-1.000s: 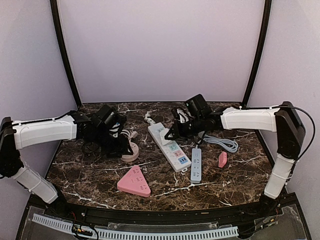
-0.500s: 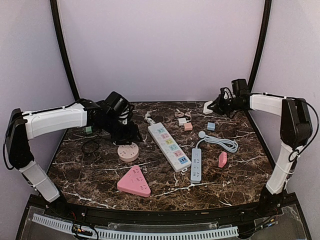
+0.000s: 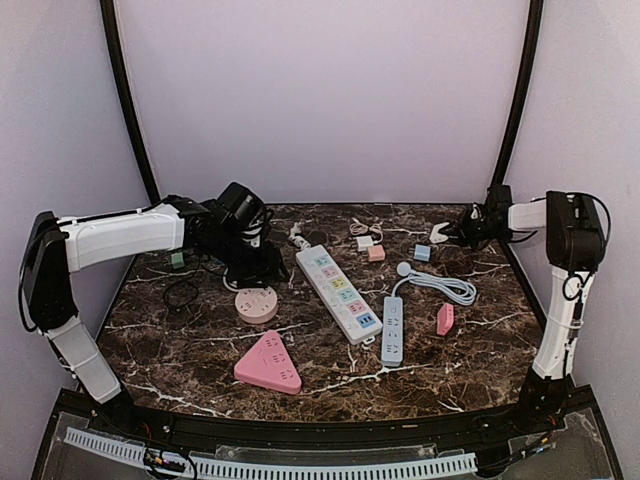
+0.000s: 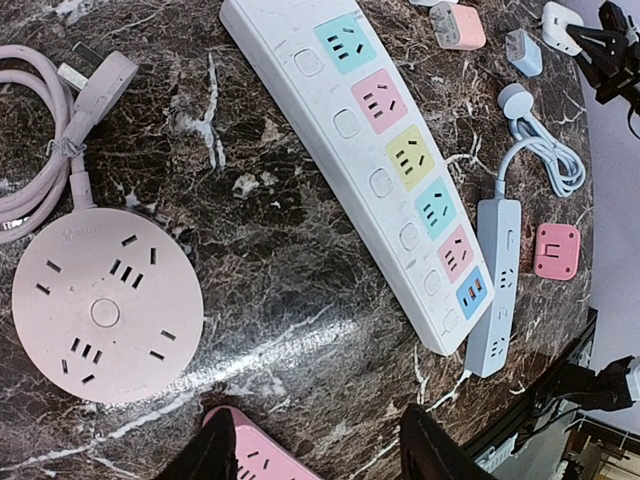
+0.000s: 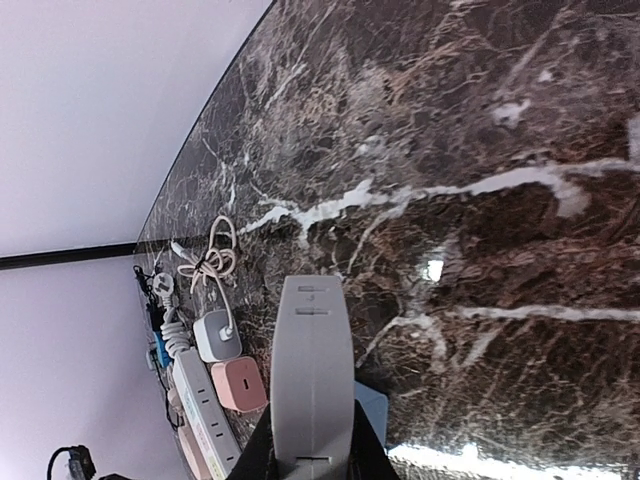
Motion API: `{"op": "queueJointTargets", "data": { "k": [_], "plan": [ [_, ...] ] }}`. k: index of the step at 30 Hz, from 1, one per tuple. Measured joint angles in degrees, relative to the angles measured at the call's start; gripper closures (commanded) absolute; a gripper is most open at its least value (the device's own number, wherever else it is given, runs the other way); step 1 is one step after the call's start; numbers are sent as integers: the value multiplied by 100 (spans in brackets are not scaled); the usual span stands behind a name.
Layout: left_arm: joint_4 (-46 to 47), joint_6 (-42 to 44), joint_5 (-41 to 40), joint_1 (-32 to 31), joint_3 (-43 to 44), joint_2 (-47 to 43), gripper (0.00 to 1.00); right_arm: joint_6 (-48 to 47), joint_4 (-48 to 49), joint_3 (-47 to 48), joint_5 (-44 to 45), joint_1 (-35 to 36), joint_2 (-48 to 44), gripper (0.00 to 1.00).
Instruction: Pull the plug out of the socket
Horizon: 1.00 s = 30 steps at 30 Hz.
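The long white power strip (image 3: 338, 291) with coloured sockets lies mid-table with no plug in it; it also shows in the left wrist view (image 4: 385, 150). My right gripper (image 3: 452, 232) is at the far right back, shut on the white plug (image 3: 438, 236), low over the table. In the right wrist view the plug (image 5: 312, 360) sticks out from between the jaws of the gripper (image 5: 310, 455). My left gripper (image 3: 258, 262) hovers left of the strip, above the round pink socket (image 3: 257, 304). In its wrist view the left gripper (image 4: 320, 455) is open and empty.
A pink triangular socket (image 3: 268, 364) lies near front. A grey-blue strip (image 3: 392, 328) with a coiled cable (image 3: 445, 285) and a pink adapter (image 3: 445, 318) lie right. Small white (image 3: 364, 242), pink (image 3: 376, 253) and blue (image 3: 422, 253) adapters sit at the back.
My right gripper took the white plug from the white strip and carried it to the far right back, now lower. My left gripper moved right and back off the round socket.
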Motion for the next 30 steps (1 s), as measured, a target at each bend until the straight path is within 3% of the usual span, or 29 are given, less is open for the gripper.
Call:
{"op": "queueJointTargets", "data": {
  "k": [9, 18, 30],
  "plan": [
    [63, -2, 55, 4, 26, 238, 46, -4, 90, -354, -166, -551, 4, 100],
    [90, -2, 116, 4, 146, 332, 46, -103, 195, -634, -323, -811, -59, 91],
    [94, 0, 138, 4, 177, 363, 45, -422, -68, -885, -68, -1027, -234, 53]
  ]
}}
